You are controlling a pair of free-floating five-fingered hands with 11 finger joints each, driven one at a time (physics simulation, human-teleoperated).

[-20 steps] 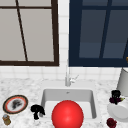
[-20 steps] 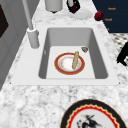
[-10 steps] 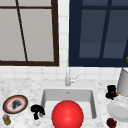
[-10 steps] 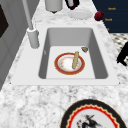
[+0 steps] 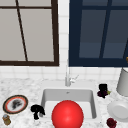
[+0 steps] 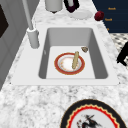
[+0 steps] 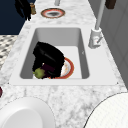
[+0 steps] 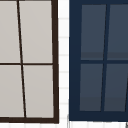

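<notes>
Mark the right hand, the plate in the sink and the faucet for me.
right hand [image 5: 103,89], front view, on its palm.
red-rimmed plate [image 6: 62,65], left side view, on its pale centre.
faucet [image 6: 33,38], left side view, on its base.

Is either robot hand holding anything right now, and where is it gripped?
The right robot hand is curled round a dark maroon item with a green end; the exact grip spot is hidden. The left robot hand hangs by the sink's left edge, holding nothing.

Front view faces the sink [image 5: 67,100] head-on from a little above, glass-doored wall cabinets behind; left side view looks along the counter from the sink's left, close; right side view looks back from its right, close; both share the basin; upper view faces the wall cabinets only.
</notes>
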